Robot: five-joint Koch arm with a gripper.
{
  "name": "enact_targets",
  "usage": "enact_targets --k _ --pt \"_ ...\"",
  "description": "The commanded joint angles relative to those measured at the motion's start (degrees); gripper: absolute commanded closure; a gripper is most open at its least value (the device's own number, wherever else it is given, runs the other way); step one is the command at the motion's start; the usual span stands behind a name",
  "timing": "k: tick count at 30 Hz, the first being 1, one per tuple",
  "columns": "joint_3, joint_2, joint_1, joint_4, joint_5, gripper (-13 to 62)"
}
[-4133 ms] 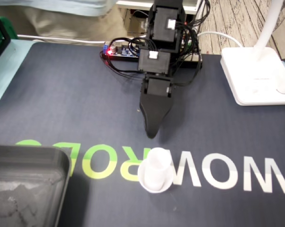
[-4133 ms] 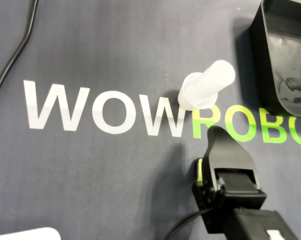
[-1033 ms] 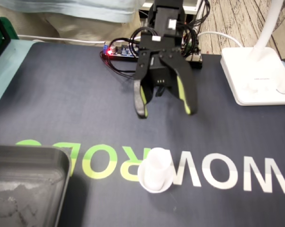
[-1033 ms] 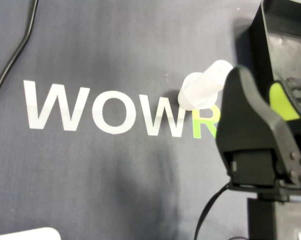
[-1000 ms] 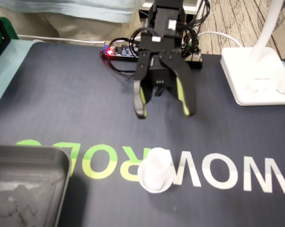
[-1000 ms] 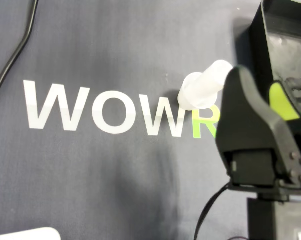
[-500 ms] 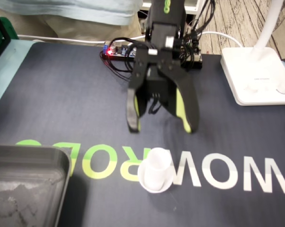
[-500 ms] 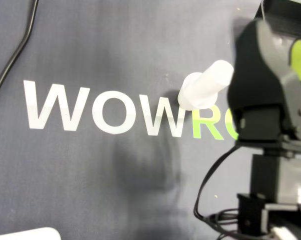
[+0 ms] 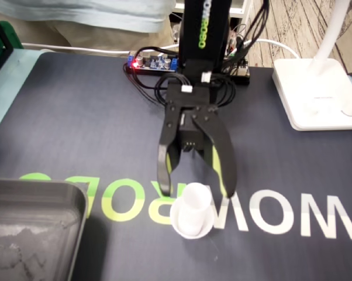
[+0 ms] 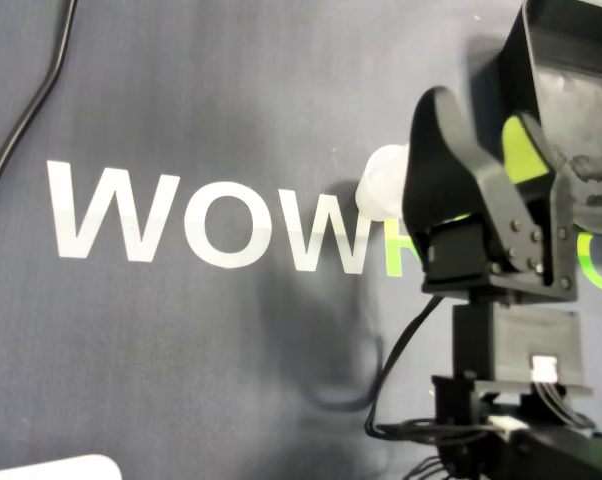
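- The white translucent plastic cup (image 9: pixel 192 212) stands upright on its wide flange on the dark grey printed mat (image 9: pixel 76 117), where the white lettering meets the green. In the overhead view the cup (image 10: pixel 381 190) is mostly hidden.
- The black gripper with green pads (image 9: pixel 196 190) hovers at the cup, jaws spread wide, one tip on each side. We see no contact, and nothing is held.
- We judge the approach nearly complete; closing, lifting and carrying remain.
- The black plastic tray (image 9: pixel 41 196), a likely destination, lies well apart.
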Motion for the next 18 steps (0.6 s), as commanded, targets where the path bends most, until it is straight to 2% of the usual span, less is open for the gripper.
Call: enact_targets --k 1,18 --pt "-0.4 -0.8 -0.2 -5.3 -0.8 16.7" --pt "-3.6 -11.4 -0.8 -5.4 -0.8 16.8"
